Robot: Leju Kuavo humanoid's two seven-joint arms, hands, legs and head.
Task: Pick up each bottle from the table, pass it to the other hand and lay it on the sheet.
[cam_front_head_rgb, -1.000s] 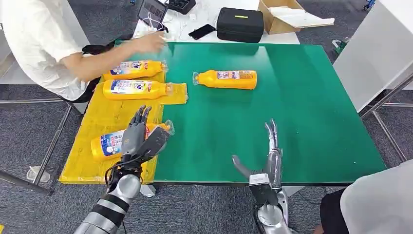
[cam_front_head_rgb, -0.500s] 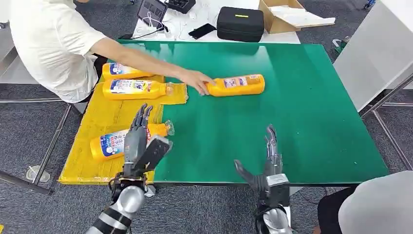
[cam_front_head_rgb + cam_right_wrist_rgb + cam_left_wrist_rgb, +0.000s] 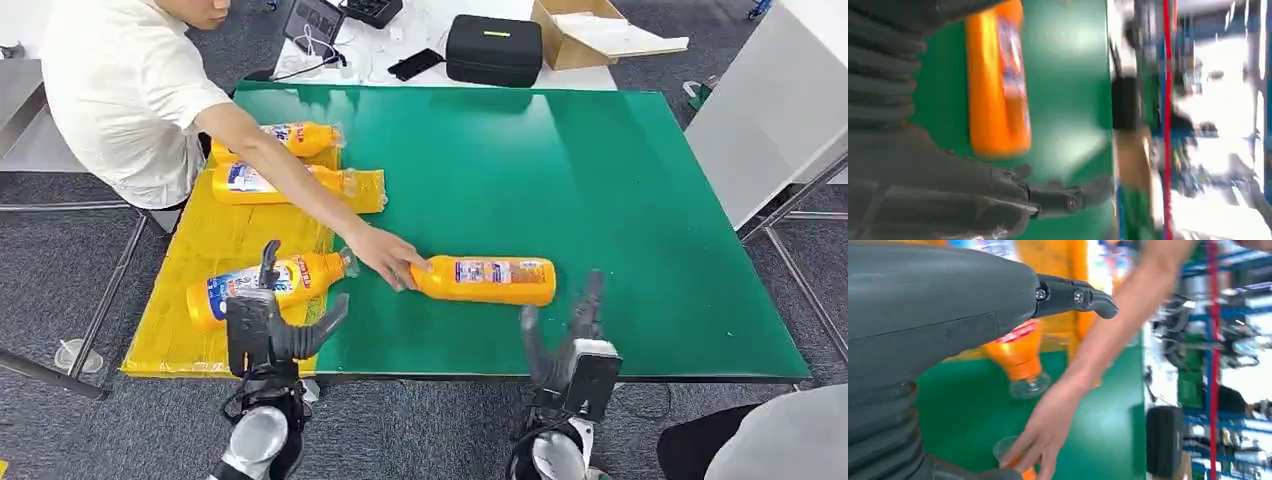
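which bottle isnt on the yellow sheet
The bottle lying on bare green table, a person's hand at its cap; the other three lie on the sheet.

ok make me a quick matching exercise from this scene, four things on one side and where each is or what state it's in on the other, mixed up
1. right hand
2. person's hand
3. black case
4. yellow sheet

a. touching the cap end of the orange bottle on the green mat
b. under three lying bottles
c. open, at the near table edge
d. on the white table beyond the mat

Pairs: 1-c, 2-a, 3-d, 4-b
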